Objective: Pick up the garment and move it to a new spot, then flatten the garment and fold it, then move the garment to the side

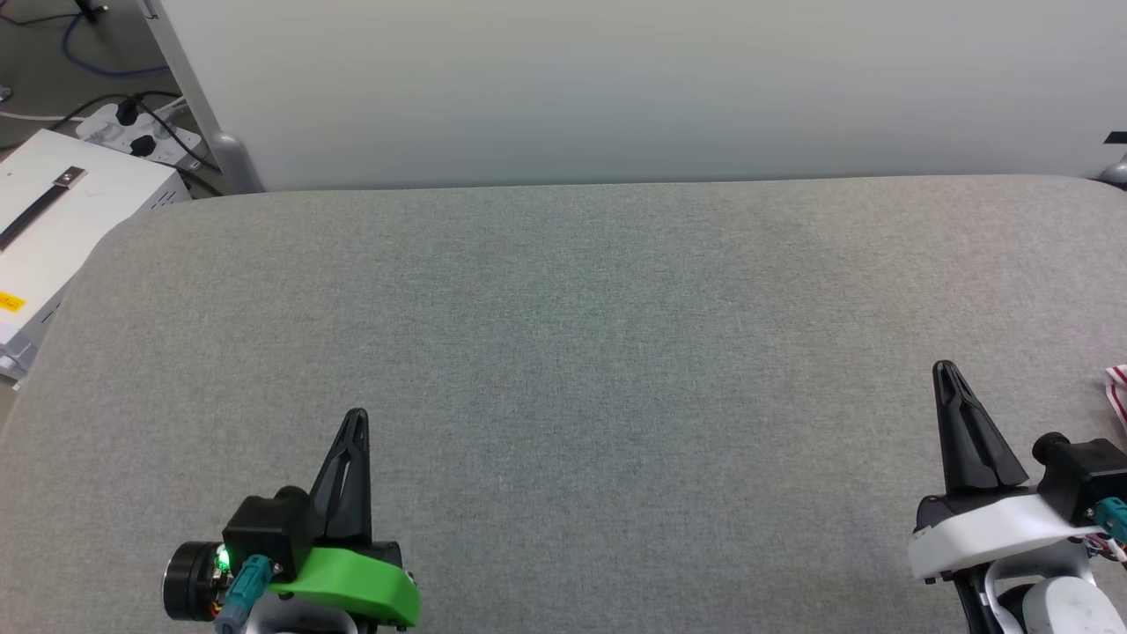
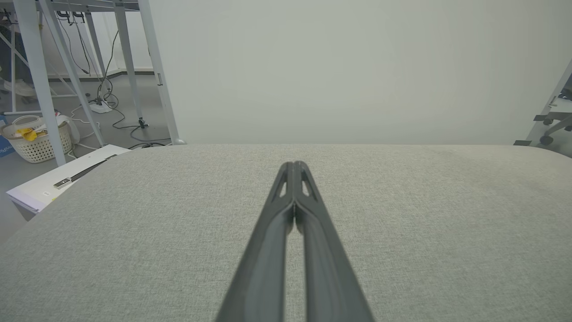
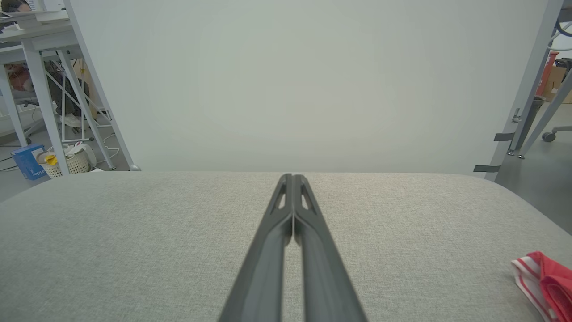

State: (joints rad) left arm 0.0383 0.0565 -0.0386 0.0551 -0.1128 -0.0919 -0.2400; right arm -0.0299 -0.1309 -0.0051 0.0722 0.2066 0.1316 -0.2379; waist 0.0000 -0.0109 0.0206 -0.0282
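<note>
Red striped garment point(image 3: 547, 279) on grey table point(image 1: 563, 352), yellow label point(image 1: 9, 302) illegible

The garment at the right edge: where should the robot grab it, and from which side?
Likely the garment by its white-striped edge, which faces the right end effector. Come across the grey surface, moving rightward; the rest is cut off from view.

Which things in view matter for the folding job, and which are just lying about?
Job:
garment, at the grey table's right edge
left pincer, shut
right pincer, shut

Lying about, off the table:
white box
power strip
basket
</note>
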